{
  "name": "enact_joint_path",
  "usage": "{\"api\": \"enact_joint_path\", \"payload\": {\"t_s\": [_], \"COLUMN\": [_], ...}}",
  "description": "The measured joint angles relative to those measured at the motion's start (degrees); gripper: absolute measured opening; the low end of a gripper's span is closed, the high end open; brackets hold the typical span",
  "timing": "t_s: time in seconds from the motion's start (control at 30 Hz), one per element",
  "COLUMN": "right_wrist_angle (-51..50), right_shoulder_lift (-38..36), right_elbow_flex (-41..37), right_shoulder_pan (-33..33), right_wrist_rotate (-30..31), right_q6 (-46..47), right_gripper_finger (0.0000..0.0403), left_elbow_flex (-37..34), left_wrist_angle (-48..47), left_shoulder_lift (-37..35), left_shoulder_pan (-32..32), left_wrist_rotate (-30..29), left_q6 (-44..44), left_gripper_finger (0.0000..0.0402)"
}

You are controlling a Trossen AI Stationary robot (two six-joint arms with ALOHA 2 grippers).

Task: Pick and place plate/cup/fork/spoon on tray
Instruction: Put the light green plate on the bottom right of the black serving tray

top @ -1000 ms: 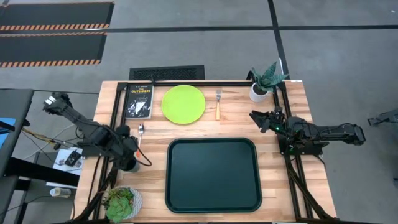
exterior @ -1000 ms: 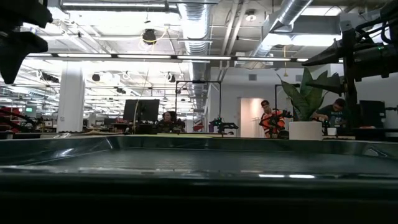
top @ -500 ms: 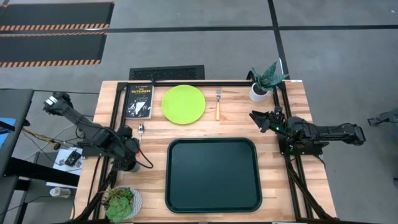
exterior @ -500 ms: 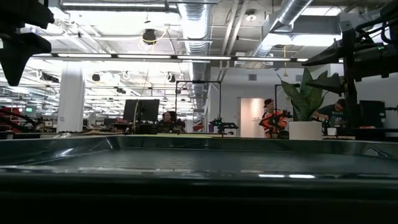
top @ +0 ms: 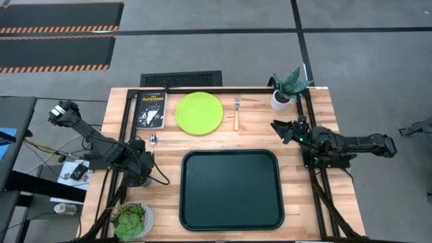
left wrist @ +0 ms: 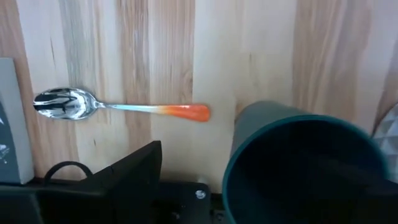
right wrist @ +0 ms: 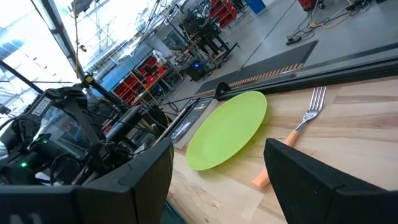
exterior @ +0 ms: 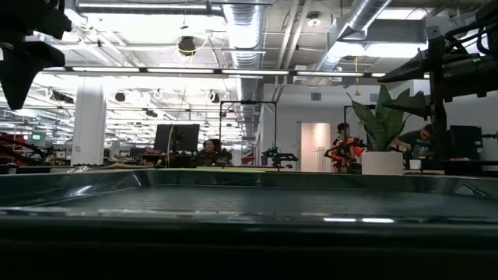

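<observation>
Tableware is lying spread over the wooden counter. The tray is sitting at the middle of the near half, with nothing on it. The plate is lying beyond the tray's far edge, with a black book just beside it on the left and the fork just beside it on the right, tines pointing away from the tray. The spoon is lying near the counter's left edge, between the book and the cup.

The left gripper is hovering over the cup beside the tray's left edge, its jaws standing wide apart around the cup's rim without clamping it. The right gripper is waiting near the counter's right edge, its jaws spread and holding nothing, pointing toward the fork and plate. A potted plant is standing at the far right corner, and another plant at the near left corner.
</observation>
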Motion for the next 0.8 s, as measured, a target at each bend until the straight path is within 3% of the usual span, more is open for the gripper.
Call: {"api": "enact_joint_path", "payload": {"t_s": [0.37, 0.63, 0.8], "right_wrist_angle": [0.0, 0.0, 0.0], "right_shoulder_lift": [0.0, 0.0, 0.0], "right_elbow_flex": [0.0, 0.0, 0.0], "right_shoulder_pan": [0.0, 0.0, 0.0], "right_wrist_rotate": [0.0, 0.1, 0.1], "right_q6": [0.0, -0.2, -0.2], "right_gripper_finger": [0.0276, 0.0276, 0.0276], "left_elbow_flex": [6.1, 10.2, 10.3], "left_wrist_angle": [-0.1, 2.8, 6.4], "left_shoulder_lift": [-4.2, -9.5, -8.9], "left_shoulder_pan": [0.9, 5.0, 14.9], "left_wrist_rotate": [-1.3, -22.4, -31.6], "left_q6": [-12.8, -24.4, -20.6], "left_gripper_finger": [0.0306, 0.0306, 0.0306]}}
